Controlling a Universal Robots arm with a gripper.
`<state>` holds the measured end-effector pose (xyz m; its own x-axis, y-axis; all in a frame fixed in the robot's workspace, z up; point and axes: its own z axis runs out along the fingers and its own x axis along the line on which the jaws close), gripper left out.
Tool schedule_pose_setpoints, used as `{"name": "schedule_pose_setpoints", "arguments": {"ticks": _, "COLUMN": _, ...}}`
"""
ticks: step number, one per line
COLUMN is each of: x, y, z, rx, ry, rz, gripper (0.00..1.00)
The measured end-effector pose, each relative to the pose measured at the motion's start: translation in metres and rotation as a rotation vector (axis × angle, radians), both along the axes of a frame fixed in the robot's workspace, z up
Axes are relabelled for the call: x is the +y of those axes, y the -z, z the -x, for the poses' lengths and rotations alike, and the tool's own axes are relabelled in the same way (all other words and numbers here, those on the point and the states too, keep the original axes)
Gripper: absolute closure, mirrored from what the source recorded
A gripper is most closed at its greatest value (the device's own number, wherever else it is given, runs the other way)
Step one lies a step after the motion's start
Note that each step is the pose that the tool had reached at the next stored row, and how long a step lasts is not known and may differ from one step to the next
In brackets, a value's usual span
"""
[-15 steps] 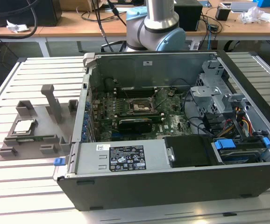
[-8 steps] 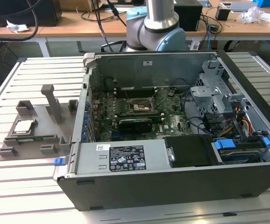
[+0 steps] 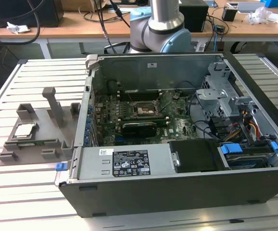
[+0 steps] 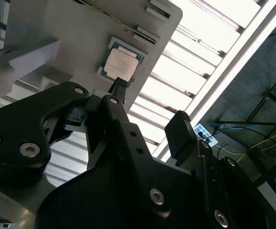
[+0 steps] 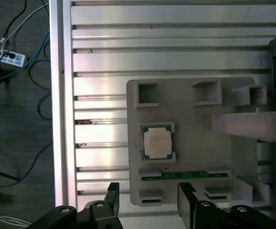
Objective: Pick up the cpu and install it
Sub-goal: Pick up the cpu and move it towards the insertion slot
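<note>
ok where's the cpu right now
The cpu lies in its pocket on the grey fixture, on the exterior view's left, just outside the open computer case.

The cpu, a small flat square chip with a shiny silver top and thin pale rim, lies face-up and level in a bracketed recess of the grey fixture

A slatted aluminium table carries a grey plastic fixture toward the exterior view's left, with an open computer case just beside it.
</note>
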<state>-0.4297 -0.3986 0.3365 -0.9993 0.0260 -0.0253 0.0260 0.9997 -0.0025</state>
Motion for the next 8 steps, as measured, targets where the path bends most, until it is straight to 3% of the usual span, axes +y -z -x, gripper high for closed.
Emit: {"name": "schedule_pose_setpoints", "arguments": {"ticks": 8, "x": 0.0000, "y": 0.0051, "z": 0.0000, "rx": 0.0000, "ry": 0.000, "rz": 0.0000, "gripper": 0.40}}
